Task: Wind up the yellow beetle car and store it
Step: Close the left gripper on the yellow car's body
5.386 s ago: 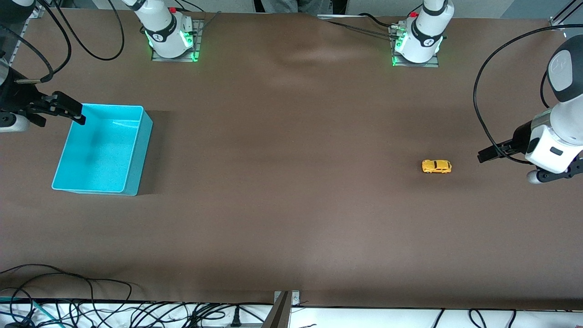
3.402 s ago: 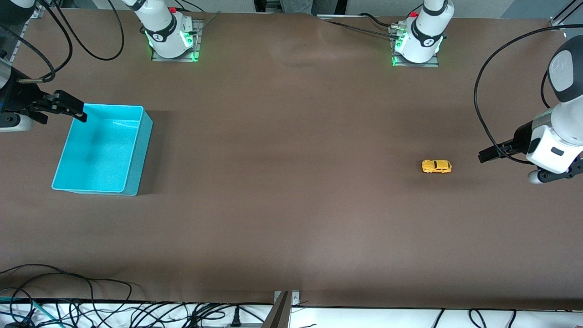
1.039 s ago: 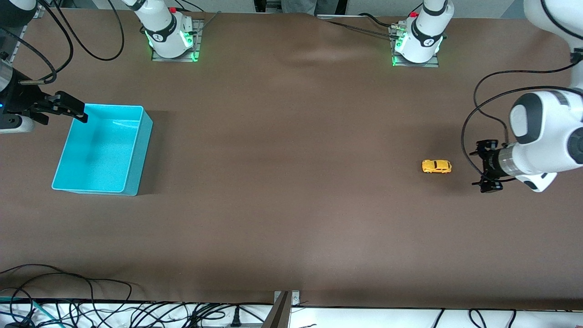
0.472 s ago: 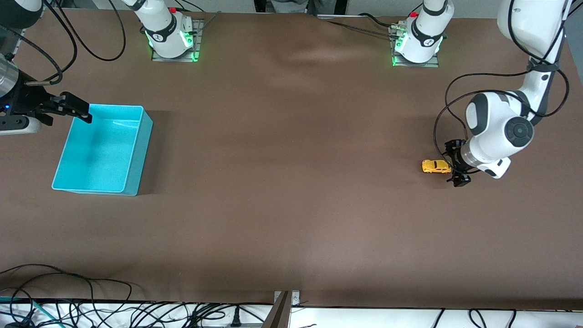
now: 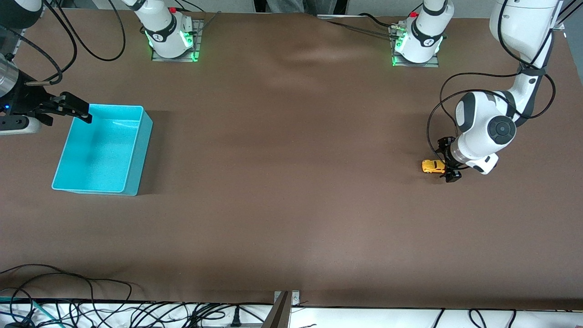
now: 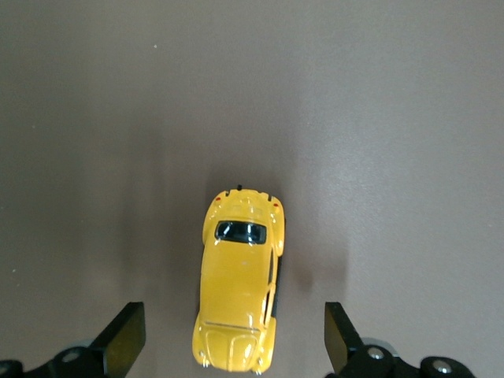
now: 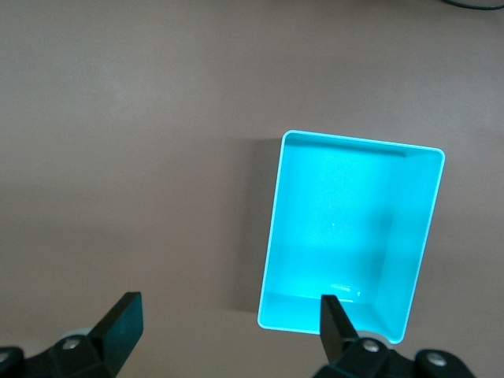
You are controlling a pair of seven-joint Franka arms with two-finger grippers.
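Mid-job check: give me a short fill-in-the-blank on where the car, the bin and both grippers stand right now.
The yellow beetle car rests on the ____.
The left gripper is over the car with its fingers ____.
The turquoise bin holds ____.
The right gripper, fingers open, waits over the ____ end of the table, by the bin.

Missing words: table; open; nothing; right arm's
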